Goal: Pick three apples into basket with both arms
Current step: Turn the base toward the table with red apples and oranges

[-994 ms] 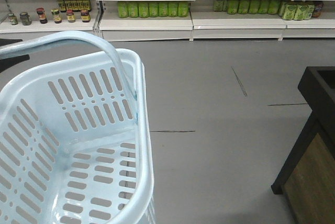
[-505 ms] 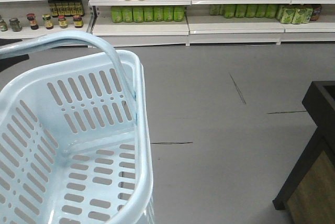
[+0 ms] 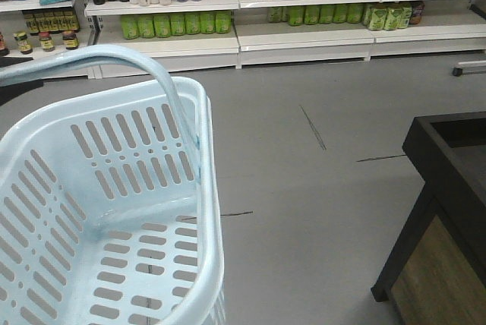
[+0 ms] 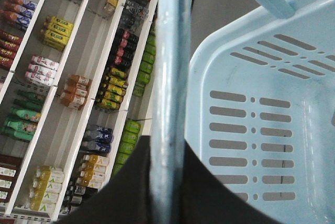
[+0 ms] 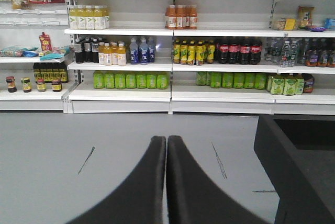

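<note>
Left fingers (image 4: 123,195): black, closed on the handle of the basket, with dark bulk on both sides of the pale bar at the bottom of the left wrist view.
Handle (image 4: 168,77): long axis straight away from the left fingers, up through the frame.
Basket (image 3: 213,211): carried just below and to the right of the left fingers; slotted walls and bottom bare, 0 apples inside.
Right fingers (image 5: 146,182): pressed together along their length, gripping nothing, aimed level over the floor.
Floor (image 3: 304,188): grey, with a few dark scuff lines, stretching ahead of both pairs of fingers.
Desk (image 3: 448,158): dark, ahead and to the right of the right fingers, well apart from the basket; top recessed, contents hidden from all 3 views.
Apples: in none of the 3 views, so direction from either pair of fingers cannot be told; all 3 yet to be picked.
Nearer arm: the right, by judgement; free, and on the desk's side, while the left is taken up with the basket.
Coming move: probably closing on the desk until fruit shows, then parting the right fingers over 1 apple.
Shelves (image 3: 304,29): farthest off, beyond both pairs of fingers; rows of bottles and jars, no part of the task.
</note>
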Controlling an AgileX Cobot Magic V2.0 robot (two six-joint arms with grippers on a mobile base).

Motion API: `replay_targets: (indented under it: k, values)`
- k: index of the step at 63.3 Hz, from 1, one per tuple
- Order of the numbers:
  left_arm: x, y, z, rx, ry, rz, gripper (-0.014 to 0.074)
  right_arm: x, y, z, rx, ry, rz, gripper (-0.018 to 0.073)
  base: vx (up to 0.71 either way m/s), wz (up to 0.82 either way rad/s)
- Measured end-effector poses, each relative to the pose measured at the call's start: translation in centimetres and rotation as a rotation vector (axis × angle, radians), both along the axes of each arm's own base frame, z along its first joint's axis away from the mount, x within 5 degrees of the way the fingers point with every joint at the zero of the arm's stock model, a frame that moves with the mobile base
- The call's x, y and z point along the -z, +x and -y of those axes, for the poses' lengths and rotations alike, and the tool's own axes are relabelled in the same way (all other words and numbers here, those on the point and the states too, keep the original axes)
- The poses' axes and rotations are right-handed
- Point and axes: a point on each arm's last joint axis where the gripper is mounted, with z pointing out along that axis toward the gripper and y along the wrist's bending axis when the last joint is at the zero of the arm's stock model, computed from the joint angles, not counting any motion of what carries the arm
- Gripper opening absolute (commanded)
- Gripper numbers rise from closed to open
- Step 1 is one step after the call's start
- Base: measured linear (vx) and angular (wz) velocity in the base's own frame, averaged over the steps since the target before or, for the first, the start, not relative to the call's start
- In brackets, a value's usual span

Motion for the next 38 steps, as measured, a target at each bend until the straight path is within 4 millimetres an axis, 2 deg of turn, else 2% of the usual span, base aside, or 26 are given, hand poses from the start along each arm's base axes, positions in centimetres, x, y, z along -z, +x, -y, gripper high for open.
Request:
replay_targets:
  k: [19, 38]
  values:
    - [0.0, 0.0, 0.0, 0.0, 0.0, 0.0, -0.0008, 0.0, 0.0, 0.0, 0.0, 0.0, 0.0, -0.0009, 0.06, -0.19]
    - [0.0, 0.0, 0.0, 0.0, 0.0, 0.0, -0.0008, 0.0, 0.0, 0.0, 0.0, 0.0, 0.0, -0.0009, 0.09, -0.34]
